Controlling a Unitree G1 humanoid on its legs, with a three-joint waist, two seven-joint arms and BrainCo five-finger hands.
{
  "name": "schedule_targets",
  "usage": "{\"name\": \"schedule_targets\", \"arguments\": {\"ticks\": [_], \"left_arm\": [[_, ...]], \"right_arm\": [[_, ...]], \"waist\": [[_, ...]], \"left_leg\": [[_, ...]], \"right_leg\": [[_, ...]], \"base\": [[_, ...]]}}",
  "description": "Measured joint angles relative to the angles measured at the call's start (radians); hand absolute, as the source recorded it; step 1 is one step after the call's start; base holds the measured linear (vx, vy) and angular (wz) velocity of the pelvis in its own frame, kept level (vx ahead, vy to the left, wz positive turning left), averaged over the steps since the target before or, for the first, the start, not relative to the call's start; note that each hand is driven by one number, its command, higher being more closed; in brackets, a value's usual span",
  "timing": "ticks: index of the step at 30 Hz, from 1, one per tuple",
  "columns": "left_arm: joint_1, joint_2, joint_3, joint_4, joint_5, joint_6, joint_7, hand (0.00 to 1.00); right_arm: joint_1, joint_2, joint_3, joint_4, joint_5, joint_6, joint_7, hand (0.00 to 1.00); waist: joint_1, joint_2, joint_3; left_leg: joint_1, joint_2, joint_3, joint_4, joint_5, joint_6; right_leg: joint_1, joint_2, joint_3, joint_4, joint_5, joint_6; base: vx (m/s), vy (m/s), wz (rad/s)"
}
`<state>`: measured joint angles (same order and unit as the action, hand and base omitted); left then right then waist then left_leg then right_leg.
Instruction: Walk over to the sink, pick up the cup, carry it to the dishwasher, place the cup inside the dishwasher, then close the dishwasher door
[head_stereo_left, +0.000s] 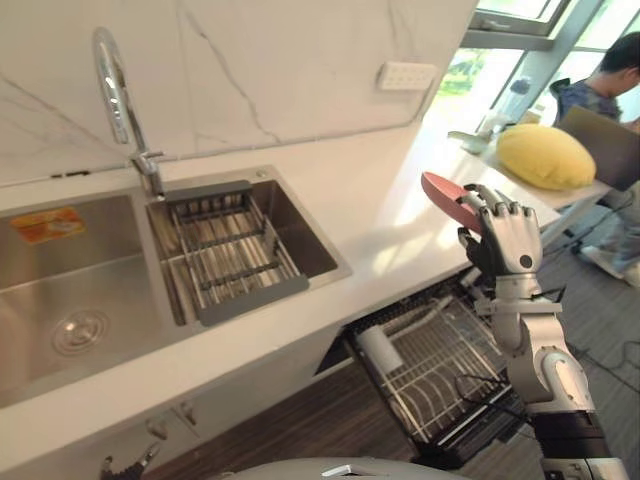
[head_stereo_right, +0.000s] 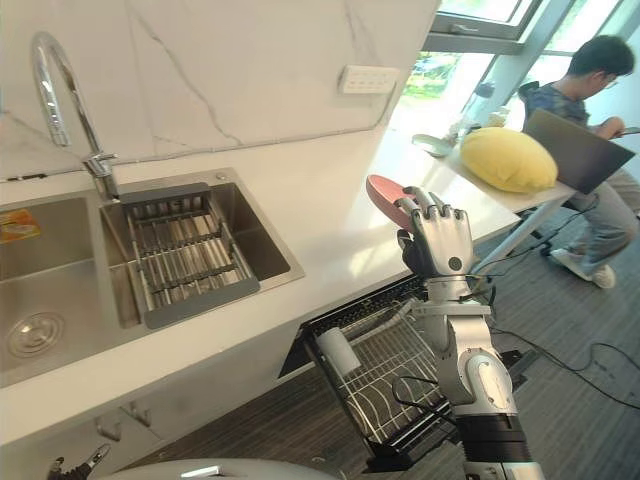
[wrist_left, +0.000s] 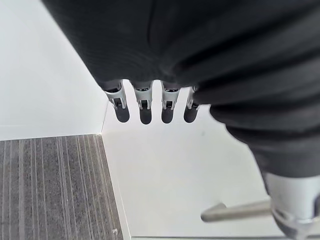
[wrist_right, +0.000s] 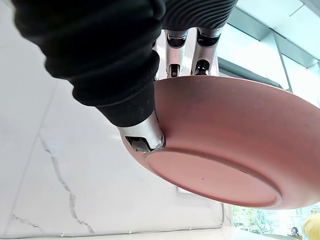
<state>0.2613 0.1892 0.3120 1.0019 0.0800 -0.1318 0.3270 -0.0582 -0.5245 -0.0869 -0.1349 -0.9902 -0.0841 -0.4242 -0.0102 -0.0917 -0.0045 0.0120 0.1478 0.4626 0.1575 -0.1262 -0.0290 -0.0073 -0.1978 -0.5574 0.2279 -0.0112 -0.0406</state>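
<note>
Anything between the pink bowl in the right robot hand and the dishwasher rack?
Nothing visible does. The right robot hand holds the pink bowl higher than the countertop; the dishwasher rack is pulled out below, a white cup at one end.

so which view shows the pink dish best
Right wrist view: the pink dish is close, underside and base ring clear, right hand clamped on its rim. Eye views give a pink sliver beyond that hand; left wrist view faces a cabinet.
</note>
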Motion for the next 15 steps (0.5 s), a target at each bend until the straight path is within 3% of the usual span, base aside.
{"name": "schedule_targets", "arguments": {"ticks": [1, 2, 3, 6, 9, 15], "left_arm": [[-0.001, -0.023, 0.010, 0.001, 0.000, 0.002, 0.001, 0.00], [-0.002, -0.033, 0.009, 0.000, 0.000, 0.001, 0.001, 0.00], [-0.005, -0.051, -0.002, 0.001, 0.000, 0.001, 0.001, 0.00], [-0.004, -0.070, -0.011, 0.001, 0.001, -0.001, 0.001, 0.00], [-0.004, -0.064, -0.015, 0.000, 0.011, -0.008, 0.001, 0.00], [0.031, -0.073, -0.052, -0.001, 0.044, -0.015, 0.000, 0.00]], "right_arm": [[-0.018, 0.002, 0.006, 0.009, -0.001, -0.001, 0.000, 1.00], [-0.030, 0.002, 0.008, 0.014, -0.001, -0.003, 0.000, 1.00], [-0.049, 0.001, 0.007, 0.033, 0.000, -0.007, 0.000, 1.00], [-0.027, 0.001, 0.005, 0.047, 0.002, -0.002, 0.000, 1.00], [-0.015, 0.001, 0.000, 0.048, 0.003, -0.002, 0.000, 1.00], [0.022, 0.003, -0.017, 0.066, 0.008, 0.000, 0.001, 1.00]], "waist": [[0.020, -0.006, -0.021], [0.025, 0.005, -0.016], [0.025, -0.003, -0.019], [0.013, 0.034, -0.017], [0.008, 0.031, -0.012], [0.011, 0.030, -0.004]], "left_leg": [[-0.020, 0.020, 0.008, 0.007, 0.004, -0.005], [-0.029, 0.024, 0.010, 0.007, 0.006, -0.007], [-0.028, 0.016, 0.033, -0.003, 0.009, -0.012], [-0.027, 0.010, 0.044, -0.011, 0.015, -0.021], [-0.026, -0.030, 0.045, -0.064, 0.050, -0.024], [0.003, -0.057, 0.025, -0.147, 0.098, -0.021]], "right_leg": [[0.018, 0.051, 0.002, -0.140, 0.058, 0.005], [0.029, 0.068, 0.007, -0.203, 0.089, 0.018], [0.037, 0.077, 0.027, -0.268, 0.117, 0.045], [0.024, 0.078, 0.057, -0.279, 0.120, 0.057], [0.003, 0.055, 0.068, -0.291, 0.093, 0.121], [-0.001, 0.049, 0.060, -0.289, 0.091, 0.122]], "base": [[0.05, -0.118, -0.95], [0.01, -0.155, -1.01], [-0.01, -0.127, -0.65], [-0.05, -0.042, -0.32], [-0.09, 0.010, -0.13], [-0.09, 0.047, 0.08]]}}
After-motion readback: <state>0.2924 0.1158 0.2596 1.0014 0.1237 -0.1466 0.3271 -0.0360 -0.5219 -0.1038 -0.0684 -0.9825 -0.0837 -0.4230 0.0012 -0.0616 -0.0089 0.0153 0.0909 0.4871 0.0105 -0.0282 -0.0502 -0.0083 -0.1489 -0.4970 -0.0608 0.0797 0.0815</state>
